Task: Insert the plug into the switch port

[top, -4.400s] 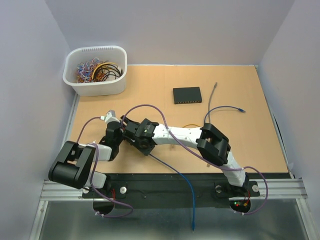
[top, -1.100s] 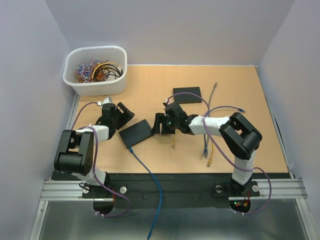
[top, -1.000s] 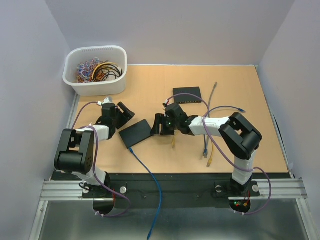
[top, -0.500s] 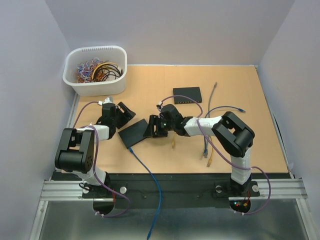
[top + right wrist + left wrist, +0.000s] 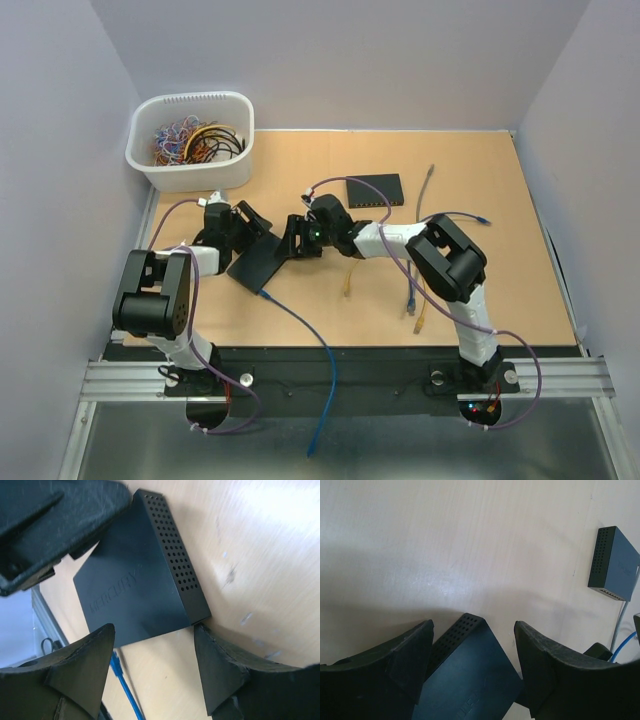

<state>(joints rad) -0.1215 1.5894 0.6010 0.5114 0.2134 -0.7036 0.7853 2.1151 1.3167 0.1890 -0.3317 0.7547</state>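
Observation:
The switch (image 5: pixel 254 263), a flat black box, lies tilted on the table between both arms. A blue cable (image 5: pixel 300 335) runs from its near edge toward the front; the blue plug (image 5: pixel 116 663) sits at that edge, and how deep it sits I cannot tell. My left gripper (image 5: pixel 249 226) is open and straddles the switch's far corner (image 5: pixel 470 675). My right gripper (image 5: pixel 152 630) is open beside the switch (image 5: pixel 132 587), one fingertip (image 5: pixel 202 630) at its corner. In the top view the right gripper (image 5: pixel 291 241) is just right of the switch.
A second black switch (image 5: pixel 375 190) lies farther back, also seen from the left wrist (image 5: pixel 615 560). A white bin (image 5: pixel 190 170) of cables stands at the back left. Loose yellow (image 5: pixel 347 284), grey-blue (image 5: pixel 410 295) and grey (image 5: pixel 429 182) cables lie to the right.
My right gripper has moved farther back, beside the switch. The switch has shifted and turned toward the left gripper, and the blue cable has swung with it. The left arm has barely moved.

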